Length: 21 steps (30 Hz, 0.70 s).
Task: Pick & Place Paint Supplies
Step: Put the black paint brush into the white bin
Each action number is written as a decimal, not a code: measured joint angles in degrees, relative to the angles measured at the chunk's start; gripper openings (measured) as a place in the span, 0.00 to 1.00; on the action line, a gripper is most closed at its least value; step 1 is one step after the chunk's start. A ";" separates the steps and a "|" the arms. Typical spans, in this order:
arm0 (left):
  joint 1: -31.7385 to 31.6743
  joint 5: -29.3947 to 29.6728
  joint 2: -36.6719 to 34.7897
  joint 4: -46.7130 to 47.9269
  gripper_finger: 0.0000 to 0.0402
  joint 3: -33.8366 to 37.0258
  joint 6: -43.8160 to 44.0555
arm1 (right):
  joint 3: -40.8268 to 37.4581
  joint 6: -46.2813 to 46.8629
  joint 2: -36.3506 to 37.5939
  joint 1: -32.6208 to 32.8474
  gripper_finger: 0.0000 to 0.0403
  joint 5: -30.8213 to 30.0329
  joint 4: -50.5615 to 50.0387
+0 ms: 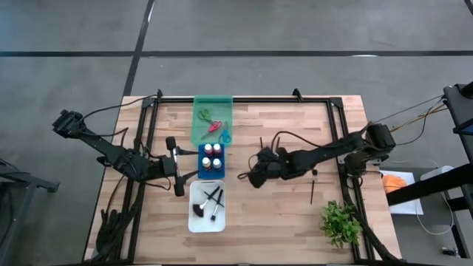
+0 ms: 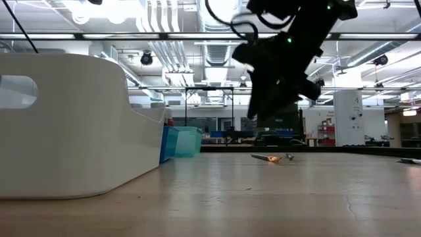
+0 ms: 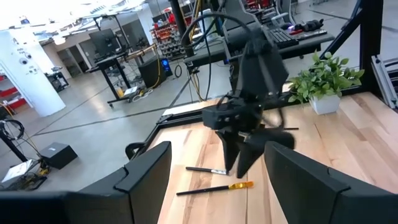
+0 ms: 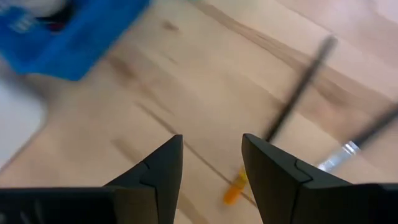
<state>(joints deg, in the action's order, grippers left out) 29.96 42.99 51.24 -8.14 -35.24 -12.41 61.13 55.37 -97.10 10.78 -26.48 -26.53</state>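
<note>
Two thin brushes lie on the bare wood: one with an orange tip (image 3: pixel 214 186) and one with a silver ferrule (image 3: pixel 208 170). They also show in the right wrist view (image 4: pixel 298 93) and low on the table in the low view (image 2: pixel 270 158). My right gripper (image 1: pixel 255 175) hovers above them, open and empty, with its fingers (image 4: pixel 161 168) pointing down. My left gripper (image 1: pixel 176 164) is open and empty beside the blue tray (image 1: pixel 199 159), which holds several paint bottles (image 1: pixel 212 157). Scissors (image 1: pixel 214 125) lie in the green tray (image 1: pixel 198 111). More brushes (image 1: pixel 211 201) lie in the white tray (image 1: pixel 194 218).
Another dark brush (image 1: pixel 312 188) lies on the wood toward the right. A leafy plant in a white pot (image 1: pixel 340 222) stands at the near right corner. The three trays form a row down the table's middle-left. Bare wood lies between the trays and the plant.
</note>
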 joint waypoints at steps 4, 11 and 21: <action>0.00 -0.01 0.00 -0.24 0.66 0.00 0.41 | -0.55 5.50 -0.30 -1.28 0.41 0.01 -2.01; 0.02 -0.01 0.00 -0.25 0.66 0.01 0.44 | -2.40 8.23 -1.69 -3.18 0.41 3.05 -2.02; 0.02 -0.01 0.00 -0.24 0.66 0.02 0.40 | -5.15 11.85 -4.22 -4.10 0.41 8.05 -1.20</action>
<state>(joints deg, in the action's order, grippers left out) 29.98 42.98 51.24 -8.38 -35.22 -12.01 55.98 67.21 -101.32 6.68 -18.43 -27.74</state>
